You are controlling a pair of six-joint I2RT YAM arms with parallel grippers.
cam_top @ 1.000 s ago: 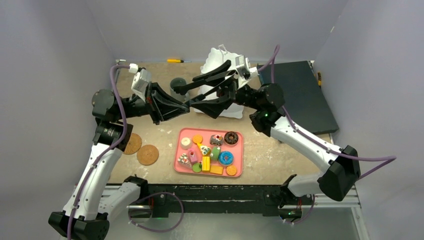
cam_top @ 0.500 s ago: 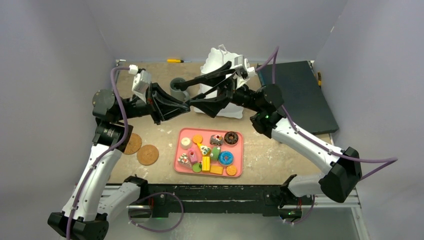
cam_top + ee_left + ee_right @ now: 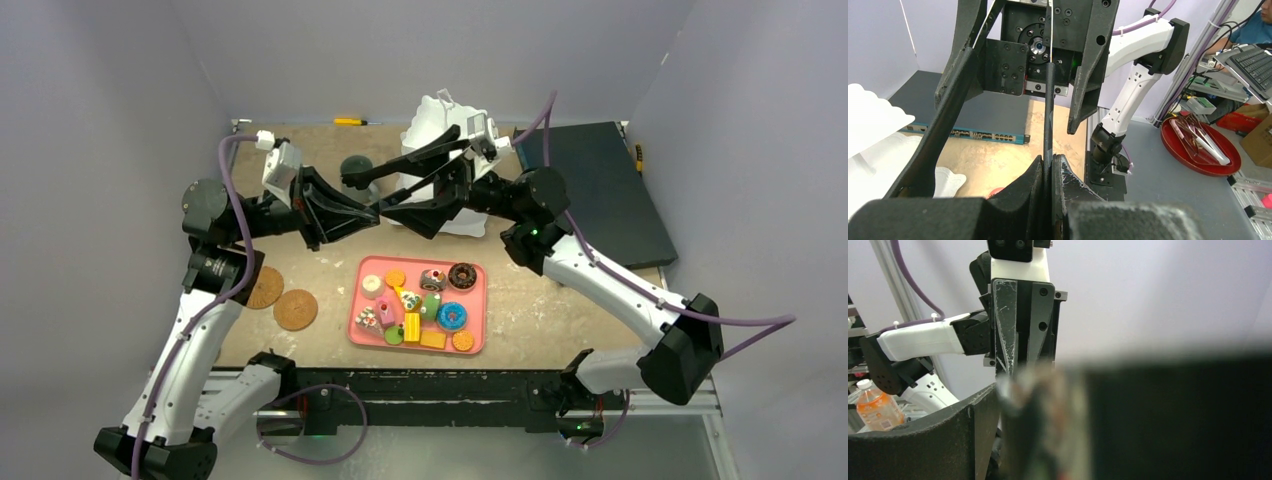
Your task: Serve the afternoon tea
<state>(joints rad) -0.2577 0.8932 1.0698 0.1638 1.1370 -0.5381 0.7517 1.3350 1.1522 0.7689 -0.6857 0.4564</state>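
My left gripper point(image 3: 376, 213) is shut on the tip of one arm of the black tongs point(image 3: 400, 160), held in the air over the table's middle; the strip shows edge-on between its fingers in the left wrist view point(image 3: 1049, 115). My right gripper point(image 3: 425, 195) faces it with fingers spread wide around the tongs. The toy pastries and donuts point(image 3: 425, 305) lie on the pink tray point(image 3: 480, 310). The white tiered stand point(image 3: 435, 115) is behind the arms. The grey mug point(image 3: 357, 165) is partly covered. Two cork coasters point(image 3: 295, 309) point(image 3: 266, 288) lie at the left. The white mug is hidden.
A dark flat slab point(image 3: 595, 190) lies at the back right. A yellow-handled tool point(image 3: 350, 121) lies by the back wall. Walls close in on the left, back and right. The right wrist view is mostly blurred.
The free tong arm's tip has moved a little to the left, over the grey mug. Both arms have barely shifted and the left grip is unchanged.
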